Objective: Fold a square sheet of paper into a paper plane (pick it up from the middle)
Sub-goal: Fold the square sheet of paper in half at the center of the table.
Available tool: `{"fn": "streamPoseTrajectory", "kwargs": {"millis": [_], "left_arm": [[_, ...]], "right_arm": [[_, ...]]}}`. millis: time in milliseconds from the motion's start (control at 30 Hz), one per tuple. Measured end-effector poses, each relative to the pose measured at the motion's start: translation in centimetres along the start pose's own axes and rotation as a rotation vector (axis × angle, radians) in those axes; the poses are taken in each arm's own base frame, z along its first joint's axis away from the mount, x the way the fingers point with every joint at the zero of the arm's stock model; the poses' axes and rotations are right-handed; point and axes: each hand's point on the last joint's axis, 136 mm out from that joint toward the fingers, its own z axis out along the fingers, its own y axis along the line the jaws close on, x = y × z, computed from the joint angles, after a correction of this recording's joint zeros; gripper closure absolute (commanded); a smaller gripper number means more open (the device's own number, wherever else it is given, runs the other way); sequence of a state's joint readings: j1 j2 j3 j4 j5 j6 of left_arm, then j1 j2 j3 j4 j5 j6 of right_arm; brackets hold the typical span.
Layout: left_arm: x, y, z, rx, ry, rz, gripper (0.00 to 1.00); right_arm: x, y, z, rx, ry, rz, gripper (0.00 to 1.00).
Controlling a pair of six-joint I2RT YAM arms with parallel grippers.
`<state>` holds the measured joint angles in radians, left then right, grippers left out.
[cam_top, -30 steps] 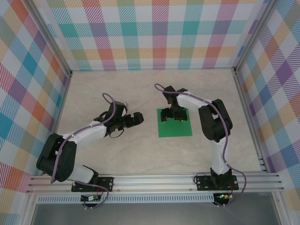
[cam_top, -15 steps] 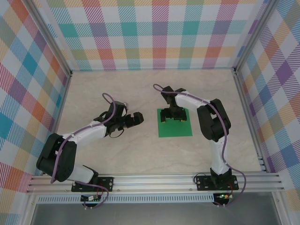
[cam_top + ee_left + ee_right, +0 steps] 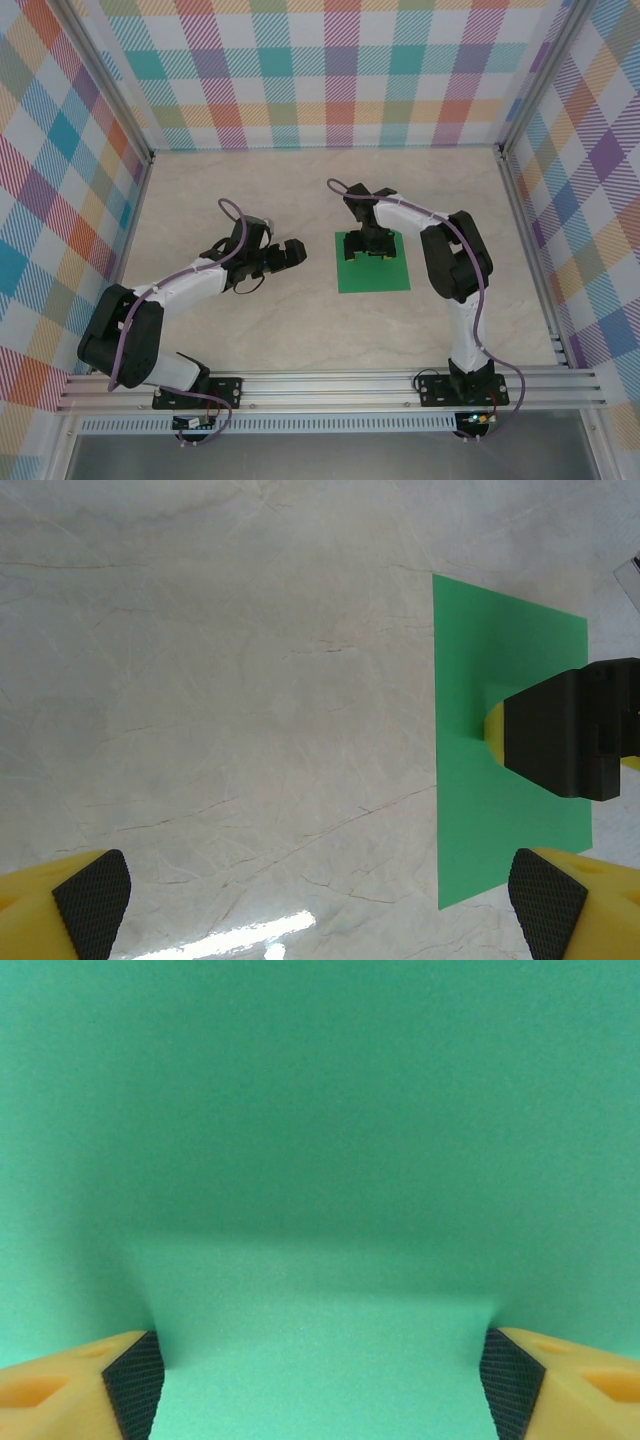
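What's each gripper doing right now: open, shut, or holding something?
Left gripper: open, holding nothing.
Right gripper: open, set down on the flat square sheet of thin bright green paper, not pinching it yet.

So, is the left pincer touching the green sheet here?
No, in the top view the left pincer sits over bare table, with a strip of tabletop between it and the square sheet of paper.

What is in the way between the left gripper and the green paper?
Nothing I can see. Just bare table lies between the left gripper and the square sheet of paper. The right gripper sits on the sheet's far half, jaws open.
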<state>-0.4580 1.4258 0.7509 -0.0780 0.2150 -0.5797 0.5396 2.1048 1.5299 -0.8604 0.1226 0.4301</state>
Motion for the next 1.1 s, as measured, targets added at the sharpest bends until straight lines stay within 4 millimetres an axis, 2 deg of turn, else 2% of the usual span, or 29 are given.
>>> {"fn": "streamPoseTrajectory", "kwargs": {"millis": [167, 300, 500, 700, 900, 1100], "left_arm": [[-0.1, 0.1, 0.0, -0.006, -0.004, 0.0, 0.0], [-0.1, 0.1, 0.0, -0.008, -0.006, 0.0, 0.0], [-0.1, 0.3, 0.0, -0.014, -0.006, -0.001, 0.0], [0.1, 0.4, -0.2, -0.023, 0.0, -0.003, 0.0], [-0.2, 0.3, -0.6, -0.021, -0.015, 0.0, 0.0], [-0.4, 0.2, -0.8, -0.025, -0.028, 0.001, 0.0]], "right_arm": [[0.0, -0.1, 0.1, 0.001, 0.0, 0.004, 0.24], [0.0, -0.2, 0.0, -0.001, -0.005, 0.006, 0.32], [0.0, -0.3, -0.2, -0.003, -0.008, 0.008, 0.38], [0.2, -0.5, -0.4, -0.008, -0.018, 0.009, 0.57], [1.1, -0.7, -0.7, -0.018, -0.011, 0.015, 0.72], [1.7, -0.1, -2.7, -0.083, -0.028, 0.03, 0.73]]}}
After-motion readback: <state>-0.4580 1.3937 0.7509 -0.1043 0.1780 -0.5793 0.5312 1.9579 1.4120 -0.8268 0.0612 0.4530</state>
